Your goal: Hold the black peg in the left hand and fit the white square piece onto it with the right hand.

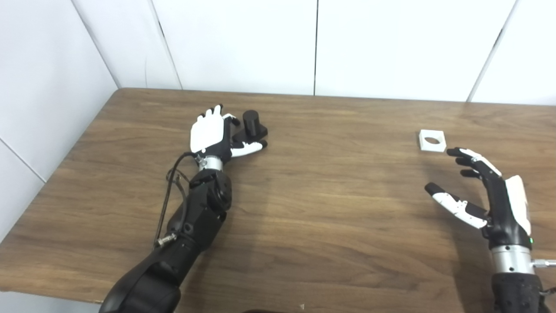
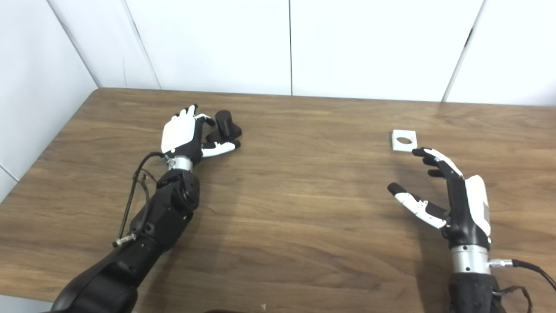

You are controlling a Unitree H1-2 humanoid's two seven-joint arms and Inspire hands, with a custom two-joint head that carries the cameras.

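Note:
The black peg (image 1: 251,124), a short cylinder on a square base, stands on the wooden table (image 1: 330,195) at the back left. My left hand (image 1: 213,135) lies right beside it on its left, open, its fingers behind the base and its thumb in front, cupping the base without closing on it. The white square piece (image 1: 432,141) with a round hole lies flat at the back right. My right hand (image 1: 482,195) is open and empty just in front of it, with its fingertips (image 1: 454,152) close to the piece's front right corner.
White wall panels stand behind the table and along its left side. A black cable (image 1: 171,191) loops beside my left forearm. The table's front edge runs along the bottom left.

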